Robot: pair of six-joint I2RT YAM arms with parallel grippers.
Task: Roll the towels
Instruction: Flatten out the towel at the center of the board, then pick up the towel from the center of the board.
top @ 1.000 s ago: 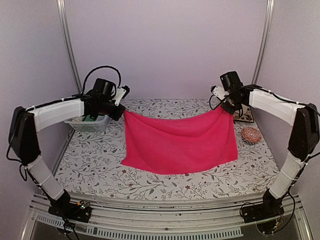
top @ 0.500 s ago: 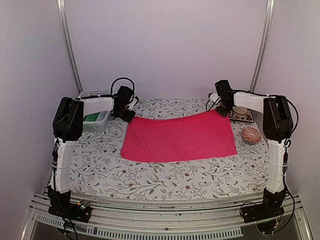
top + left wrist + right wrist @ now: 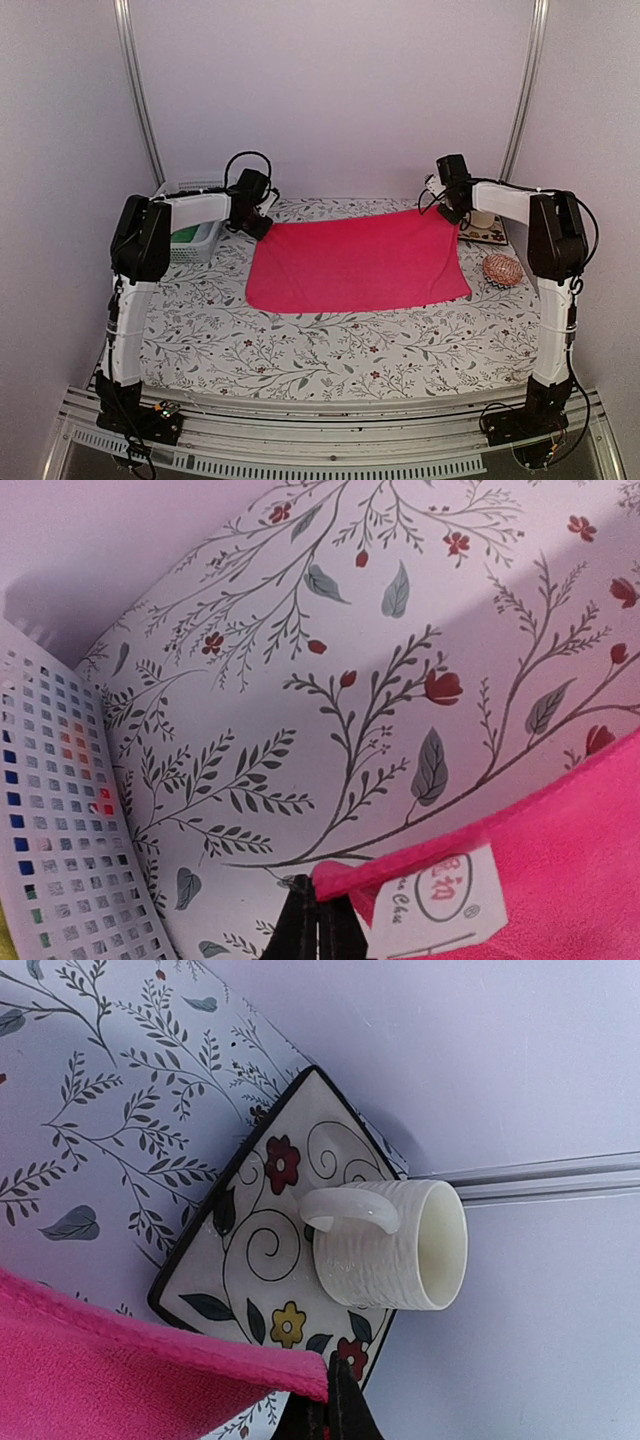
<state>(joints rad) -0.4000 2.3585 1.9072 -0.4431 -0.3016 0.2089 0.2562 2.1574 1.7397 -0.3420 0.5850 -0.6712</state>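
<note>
A hot pink towel [image 3: 358, 265] slopes down onto the flower-patterned table. Its two far corners are pinched in my grippers. My left gripper [image 3: 261, 227] is shut on the far left corner, low at the table's back. In the left wrist view the black fingertips [image 3: 318, 920] clamp the pink towel [image 3: 560, 860] beside its white label [image 3: 432, 902]. My right gripper [image 3: 453, 211] is shut on the far right corner. The right wrist view shows this gripper [image 3: 335, 1405] closed over the towel's edge [image 3: 120, 1380].
A white perforated basket [image 3: 195, 242] with something green inside stands at the back left, close to my left gripper, and shows again in its wrist view as the basket [image 3: 60, 810]. At the back right a white mug [image 3: 395, 1245] rests on a flowered tile [image 3: 250, 1250]. A red-orange woven pad [image 3: 503, 269] lies at the right.
One second ago the towel hung raised between the grippers. Both arms have reached to the back and come down, and the towel is still held up at its far edge, drawn farther back.
</note>
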